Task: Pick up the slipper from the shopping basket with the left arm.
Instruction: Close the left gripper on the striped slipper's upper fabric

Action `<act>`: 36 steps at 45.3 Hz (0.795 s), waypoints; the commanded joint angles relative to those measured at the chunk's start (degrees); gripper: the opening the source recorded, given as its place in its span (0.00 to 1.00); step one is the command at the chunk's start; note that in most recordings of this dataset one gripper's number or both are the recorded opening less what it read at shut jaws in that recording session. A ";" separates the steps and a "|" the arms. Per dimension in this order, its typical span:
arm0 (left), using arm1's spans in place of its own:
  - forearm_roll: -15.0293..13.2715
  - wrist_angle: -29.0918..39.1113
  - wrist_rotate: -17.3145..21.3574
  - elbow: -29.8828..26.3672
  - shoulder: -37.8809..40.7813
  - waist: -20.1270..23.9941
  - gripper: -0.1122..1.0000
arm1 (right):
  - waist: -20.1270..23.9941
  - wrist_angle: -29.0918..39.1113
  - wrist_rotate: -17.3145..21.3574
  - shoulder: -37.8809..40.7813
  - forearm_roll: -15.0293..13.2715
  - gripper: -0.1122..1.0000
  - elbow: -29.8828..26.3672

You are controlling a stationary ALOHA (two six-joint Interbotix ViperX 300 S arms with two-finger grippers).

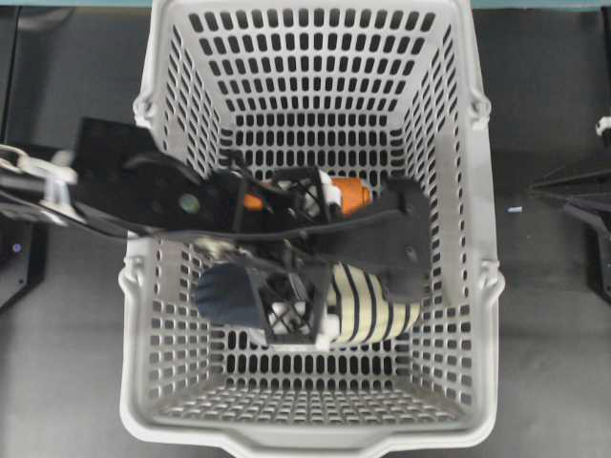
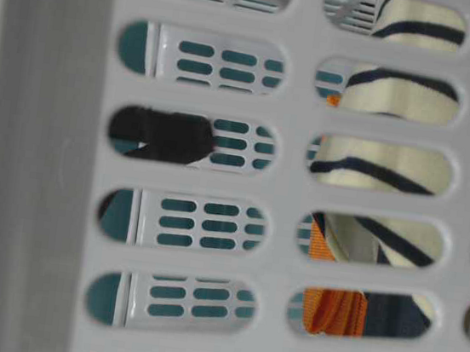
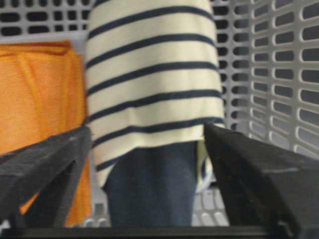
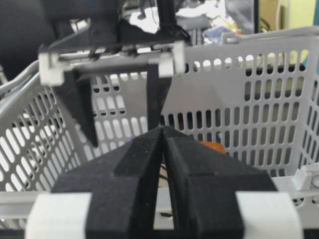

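Observation:
The slipper [image 1: 368, 310], cream with navy stripes and a navy insole, lies across the near half of the grey shopping basket [image 1: 477, 191]. The left arm reaches in from the left. In the left wrist view the left gripper [image 3: 148, 128] straddles the slipper [image 3: 154, 89], with one fingertip against each side at the edge of the striped toe. I cannot tell whether the slipper is off the floor. Its stripes show through the slots in the table-level view [image 2: 382, 164]. The right gripper [image 4: 163, 128] is shut and empty outside the basket, facing its wall [image 4: 249, 109].
An orange folded cloth [image 1: 351, 195] lies in the basket just beyond the slipper, left of it in the left wrist view [image 3: 40, 109]. The slotted basket wall [image 3: 279, 74] stands close on the right. Black right arm parts [image 1: 587, 210] sit at the right edge.

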 commanded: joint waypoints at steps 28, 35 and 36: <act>0.18 0.09 0.35 4.13 5.54 0.00 0.79 | 0.00 -0.26 0.35 -2.11 0.26 0.10 0.35; 0.18 -0.44 0.70 3.34 5.54 -0.44 0.38 | 0.00 0.09 0.35 -2.46 0.18 0.10 0.26; 0.18 -0.53 0.70 3.16 5.45 -0.44 0.33 | 0.00 0.26 0.35 -2.37 0.18 0.10 0.26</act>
